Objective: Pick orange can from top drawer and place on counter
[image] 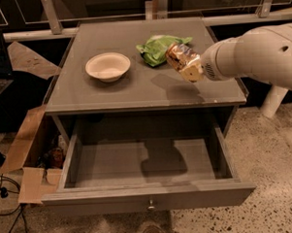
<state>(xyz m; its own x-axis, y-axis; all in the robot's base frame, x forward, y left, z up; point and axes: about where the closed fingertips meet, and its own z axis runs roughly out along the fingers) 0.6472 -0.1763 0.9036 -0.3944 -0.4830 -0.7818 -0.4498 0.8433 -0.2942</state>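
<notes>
Camera view: looks down on the grey cabinet from its front, and my arm enters from the right of the white bowl.
Arm: my thick, smooth, off-white arm (250,53) reaches in nearly level, well right of the white bowl (108,66), and tapers to a rounded wrist.
Gripper: my gripper (187,65) hangs right of the bowl, above the tabletop, opening around the orange can; its tips are mostly hidden behind the can.
Orange can: the orange can (183,62) is small, shiny orange-gold and silver metal with a dented body. It is tilted between my fingers, clear of the surface, with its shadow on the grey below.
Counter: the counter (135,92) is a flat, square, matte grey top with a thin chipped front edge. The bowl rests on it.
Bowl: round, shallow, matte cream-white.
Green bag: a crinkled, glossy green snack bag (158,49) lies right of the bowl, just behind the can.
Top drawer: the top drawer (144,198) is wide, shallow, grey wood, pulled open below the bowl. Its flat front carries one small round metal knob (151,204).
Cardboard: brown flaps (28,152) lie low to the left of the bowl.
</notes>
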